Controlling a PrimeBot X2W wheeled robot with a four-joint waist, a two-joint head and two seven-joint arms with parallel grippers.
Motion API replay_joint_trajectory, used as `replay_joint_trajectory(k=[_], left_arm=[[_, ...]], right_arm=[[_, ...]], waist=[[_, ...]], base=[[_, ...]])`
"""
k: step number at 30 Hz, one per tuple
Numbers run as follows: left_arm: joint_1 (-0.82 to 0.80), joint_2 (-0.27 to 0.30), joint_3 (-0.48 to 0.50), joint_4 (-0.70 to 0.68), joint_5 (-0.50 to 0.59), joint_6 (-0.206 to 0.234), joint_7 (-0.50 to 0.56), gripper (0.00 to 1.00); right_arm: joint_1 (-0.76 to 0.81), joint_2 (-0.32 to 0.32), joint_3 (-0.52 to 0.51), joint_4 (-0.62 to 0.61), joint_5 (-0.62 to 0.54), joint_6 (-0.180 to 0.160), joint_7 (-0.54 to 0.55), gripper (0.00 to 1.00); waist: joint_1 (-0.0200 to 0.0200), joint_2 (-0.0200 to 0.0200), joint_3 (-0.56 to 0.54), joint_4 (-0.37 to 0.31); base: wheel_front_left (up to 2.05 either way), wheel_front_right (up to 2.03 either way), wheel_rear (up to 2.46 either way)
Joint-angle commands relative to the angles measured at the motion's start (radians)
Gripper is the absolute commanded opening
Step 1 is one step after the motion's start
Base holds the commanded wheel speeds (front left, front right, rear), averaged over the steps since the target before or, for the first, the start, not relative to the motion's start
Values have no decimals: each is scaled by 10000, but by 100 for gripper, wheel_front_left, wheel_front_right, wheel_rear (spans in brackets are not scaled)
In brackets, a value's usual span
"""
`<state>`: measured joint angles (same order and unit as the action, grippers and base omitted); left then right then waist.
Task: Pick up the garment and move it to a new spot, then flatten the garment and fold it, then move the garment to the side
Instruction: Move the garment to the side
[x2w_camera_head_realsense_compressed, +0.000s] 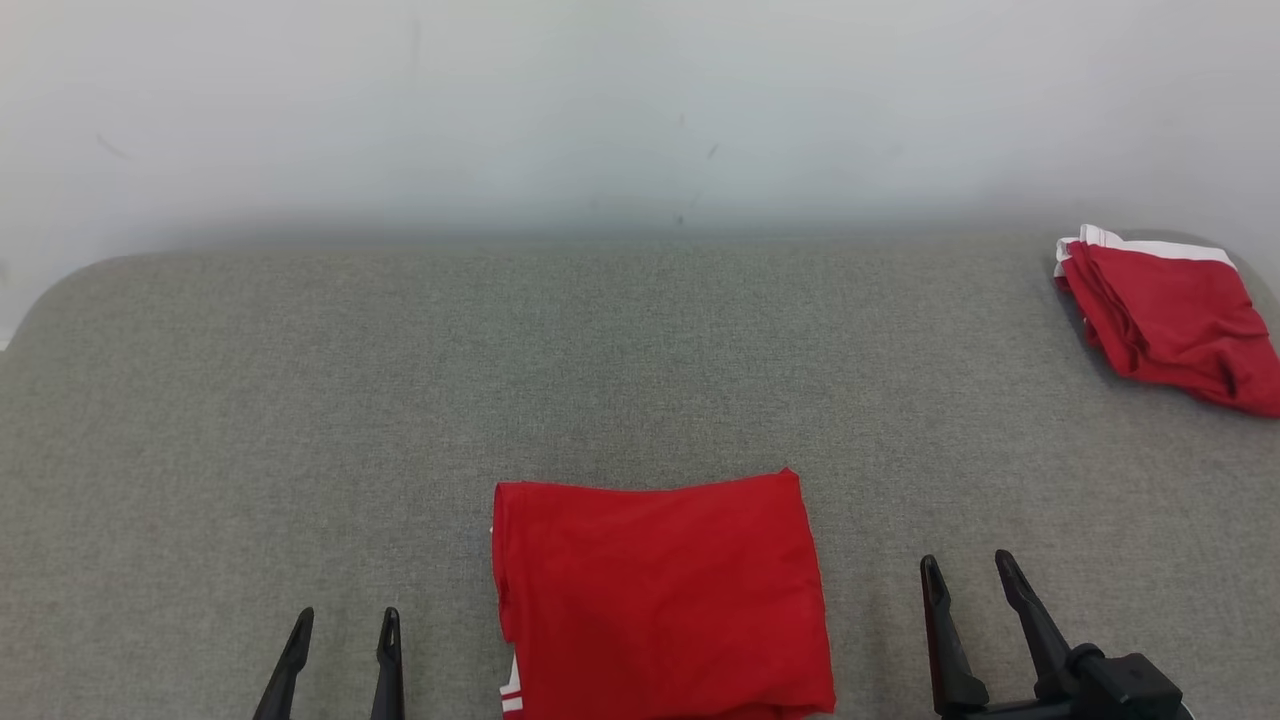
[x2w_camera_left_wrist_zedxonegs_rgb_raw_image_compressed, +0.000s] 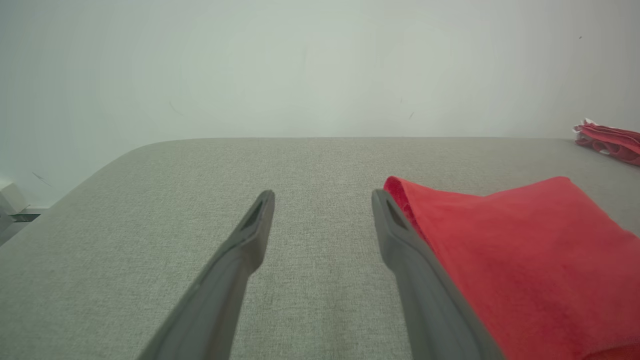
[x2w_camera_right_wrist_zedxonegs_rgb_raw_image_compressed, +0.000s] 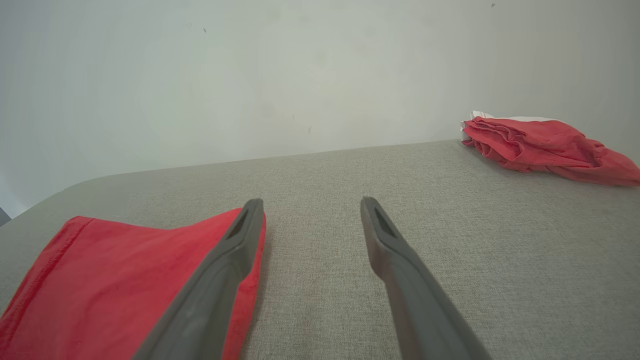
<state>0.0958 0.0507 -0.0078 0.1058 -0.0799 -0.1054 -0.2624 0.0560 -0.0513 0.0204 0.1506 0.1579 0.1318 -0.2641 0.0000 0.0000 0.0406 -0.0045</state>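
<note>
A red garment (x2w_camera_head_realsense_compressed: 660, 595) lies folded into a neat rectangle on the grey table (x2w_camera_head_realsense_compressed: 300, 420), near the front edge at the middle; white stripes peek out at its lower left corner. My left gripper (x2w_camera_head_realsense_compressed: 345, 628) stands open to its left, with nothing between the fingers. My right gripper (x2w_camera_head_realsense_compressed: 968, 572) stands open to its right, also empty. The left wrist view has the garment (x2w_camera_left_wrist_zedxonegs_rgb_raw_image_compressed: 525, 260) just right of my left gripper (x2w_camera_left_wrist_zedxonegs_rgb_raw_image_compressed: 322, 197). Through the right wrist camera the garment (x2w_camera_right_wrist_zedxonegs_rgb_raw_image_compressed: 110, 280) lies left of my right gripper (x2w_camera_right_wrist_zedxonegs_rgb_raw_image_compressed: 310, 205).
A second red garment with white trim (x2w_camera_head_realsense_compressed: 1170, 315) lies folded at the table's far right corner, also in the right wrist view (x2w_camera_right_wrist_zedxonegs_rgb_raw_image_compressed: 540, 142) and the left wrist view (x2w_camera_left_wrist_zedxonegs_rgb_raw_image_compressed: 607, 142). A pale wall rises behind the table. The table's far left corner is rounded.
</note>
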Motion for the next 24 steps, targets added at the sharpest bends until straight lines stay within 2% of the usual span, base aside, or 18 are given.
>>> replay_joint_trajectory(k=[1, 15, 24], left_arm=[[-44, -8, 14, 30, -1, 2, -22, 100], [-93, -8, 14, 41, -67, 81, -22, 100], [-186, -8, -1, 35, -51, 66, -22, 100]], right_arm=[[-10, 19, -16, 18, -114, -29, -5, 100], [-94, 19, -7, 103, -136, -29, -5, 100], [-476, 20, 408, 518, -192, -29, -5, 100]], waist=[[0, 0, 13, 7], [0, 0, 28, 43], [0, 0, 122, 136]], base=[[0, 0, 0], [0, 0, 0], [0, 0, 0]])
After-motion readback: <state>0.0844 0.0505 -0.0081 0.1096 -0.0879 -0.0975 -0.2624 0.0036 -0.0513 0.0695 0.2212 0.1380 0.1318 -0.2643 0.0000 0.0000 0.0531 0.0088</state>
